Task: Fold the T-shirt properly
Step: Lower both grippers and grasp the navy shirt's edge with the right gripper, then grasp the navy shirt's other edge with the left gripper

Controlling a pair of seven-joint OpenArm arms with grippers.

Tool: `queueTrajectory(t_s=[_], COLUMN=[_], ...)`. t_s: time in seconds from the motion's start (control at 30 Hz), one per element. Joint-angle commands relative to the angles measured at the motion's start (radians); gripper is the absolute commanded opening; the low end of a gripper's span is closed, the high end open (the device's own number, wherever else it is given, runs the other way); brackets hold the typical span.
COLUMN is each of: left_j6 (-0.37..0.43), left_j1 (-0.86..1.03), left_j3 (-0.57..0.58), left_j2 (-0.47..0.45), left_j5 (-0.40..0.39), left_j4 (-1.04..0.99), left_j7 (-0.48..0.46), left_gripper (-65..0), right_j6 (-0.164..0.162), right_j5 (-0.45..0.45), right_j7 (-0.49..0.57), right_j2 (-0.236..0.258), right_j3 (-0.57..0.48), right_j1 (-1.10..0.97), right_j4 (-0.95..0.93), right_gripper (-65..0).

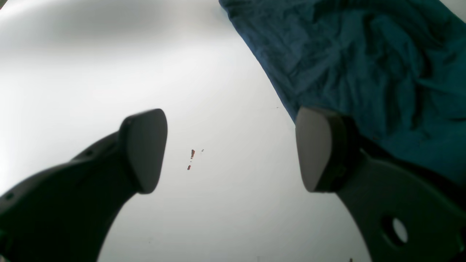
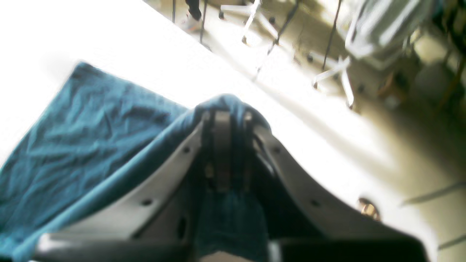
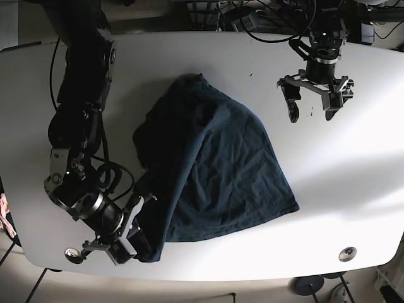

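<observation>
One T-shirt (image 3: 218,170), dark teal cotton, soft and heavily creased, lies partly folded near the middle of the white, smooth table (image 3: 353,164); its outline is rounded at the far end, straighter along the near hem. Two arms, one pincer each. Right pincer (image 2: 227,153) is clamped on a bunched fold of the shirt edge, cloth draped over the fingertips, at the near-left corner in base view. Left pincer (image 1: 231,149) hangs w/ jaws spread wide, nothing between them, over bare table just beside the shirt. Fingertip pads (image 1: 145,149): 2, matte grey, teardrop-shaped. Few small red specks (image 1: 192,154) on the table.
</observation>
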Motion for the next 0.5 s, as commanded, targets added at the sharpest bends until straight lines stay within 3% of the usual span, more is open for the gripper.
queueTrajectory(t_s=[0.03, 0.27, 0.37, 0.5], left_j6=[-0.004, -0.004, -0.004, -0.002], left_j1=[-0.001, -0.008, -0.047, -0.169], left_j3=[-0.001, 0.000, 0.000, 0.000], left_j2=[-0.004, -0.004, -0.004, -0.004], left_j5=[-0.006, -0.007, -0.007, -0.004], left_j4=[0.021, 0.032, 0.027, -0.003], left_j7=[-0.031, -0.031, -0.031, -0.026], left_gripper=[-13.1, -13.1, -13.1, -12.9], right_j6=[-0.002, -0.002, -0.002, -0.002], right_j5=[0.025, 0.030, 0.034, 0.026], right_j7=[0.038, 0.033, -0.014, -0.029], right_j2=[0.005, -0.001, -0.003, -0.038], right_j3=[-0.035, -0.090, -0.086, -0.081], right_j1=[0.116, 0.323, 0.362, 0.366], right_j4=[0.020, 0.026, 0.048, 0.071], right_gripper=[-62.9, -62.9, -62.9, -62.9])
